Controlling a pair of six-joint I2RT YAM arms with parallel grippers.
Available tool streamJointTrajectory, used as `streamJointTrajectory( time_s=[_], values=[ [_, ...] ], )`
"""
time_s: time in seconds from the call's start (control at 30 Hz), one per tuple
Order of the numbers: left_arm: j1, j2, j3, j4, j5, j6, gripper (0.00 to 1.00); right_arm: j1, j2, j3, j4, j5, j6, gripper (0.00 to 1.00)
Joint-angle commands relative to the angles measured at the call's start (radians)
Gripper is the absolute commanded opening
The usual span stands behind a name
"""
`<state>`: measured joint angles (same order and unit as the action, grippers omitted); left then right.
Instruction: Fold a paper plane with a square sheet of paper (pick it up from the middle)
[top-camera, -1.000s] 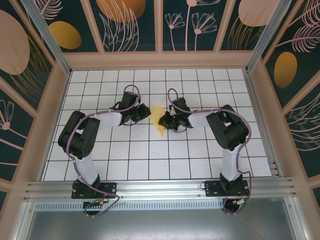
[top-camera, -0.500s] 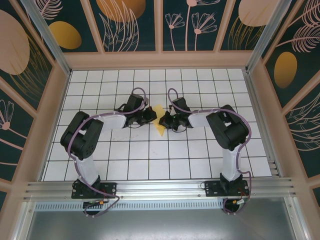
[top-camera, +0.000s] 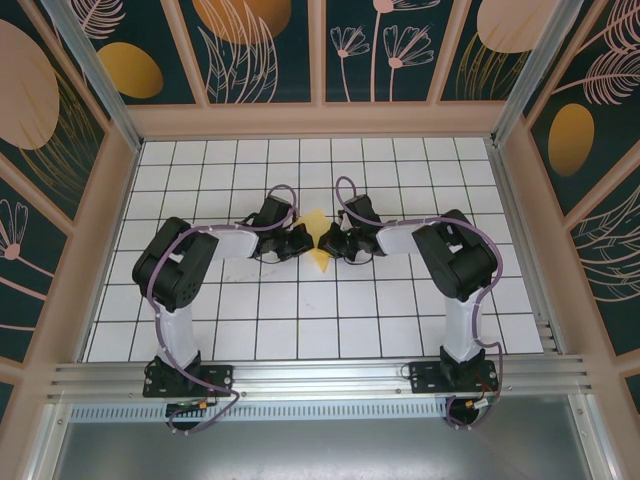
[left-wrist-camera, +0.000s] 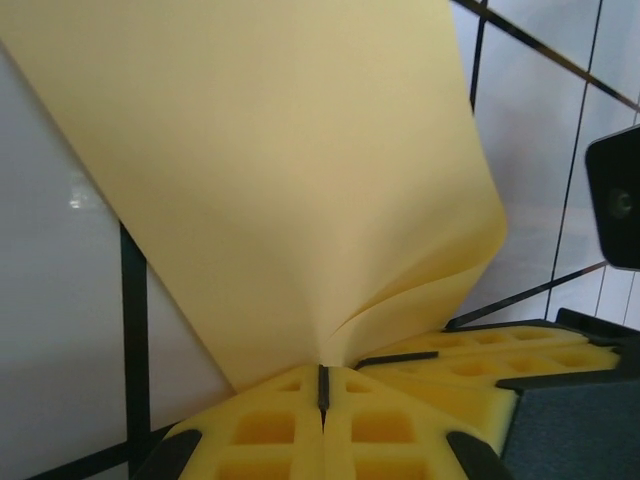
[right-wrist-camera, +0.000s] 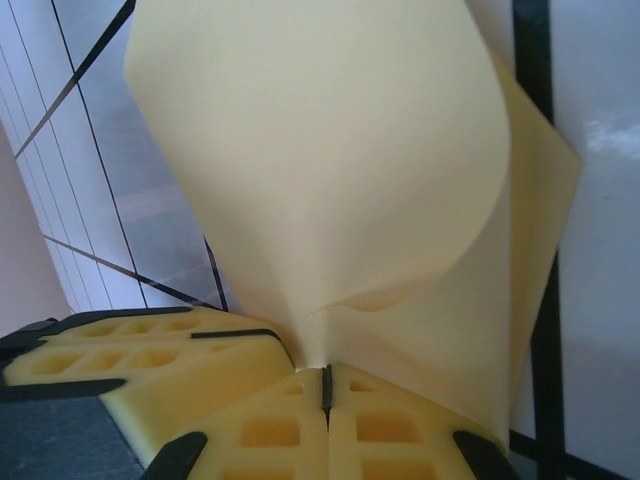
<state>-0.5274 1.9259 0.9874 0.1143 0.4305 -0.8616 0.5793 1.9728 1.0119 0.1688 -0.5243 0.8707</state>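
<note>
Both arms reach in toward the middle of the worktop, and the paper sits between their tips, a little far of centre. The left fingers are pressed fully together with an edge of the paper pinched in the seam between the pads. The right fingers are closed the same way on the opposite side. In both wrist views the paper fans out from the pinch and bows into a soft curve instead of lying flat. The right wrist view shows one layer curling over another.

This looks like an early fold. The sheet is gripped from left and right and bent, but it is not yet a dart, and no sharp centre ridge shows. The next move probably calls for the two arms to work together. They would bring the gripped sides together squarely and press the bend down into a clean crease, without pulling apart and tearing the thin sheet.

From above, the paper reads as a narrow yellow sliver. Its long axis runs near to far, crosswise to the line between the two arms, and a pointed corner faces the near edge.
</note>
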Motion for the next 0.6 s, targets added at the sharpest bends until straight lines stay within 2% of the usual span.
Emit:
streamJointTrajectory(
  time_s=[0.0,0.17,0.33,0.57],
  values=[
    [-0.008,0.019,0.024,-0.03,0.003,0.017,0.0,-0.007,0.042,-0.005,-0.078,0.04,0.005,0.0],
    [-0.008,0.034,0.028,-0.07,-0.044,0.028,0.0,-0.009,0.02,-0.008,-0.06,0.022,-0.008,0.0],
    [-0.008,0.054,0.027,-0.104,-0.081,0.038,0.0,-0.01,-0.079,-0.036,0.008,-0.072,-0.092,0.0],
    [-0.009,0.064,0.023,-0.113,-0.103,0.043,0.0,-0.007,-0.166,-0.091,-0.054,-0.137,-0.201,0.01]
  ],
)
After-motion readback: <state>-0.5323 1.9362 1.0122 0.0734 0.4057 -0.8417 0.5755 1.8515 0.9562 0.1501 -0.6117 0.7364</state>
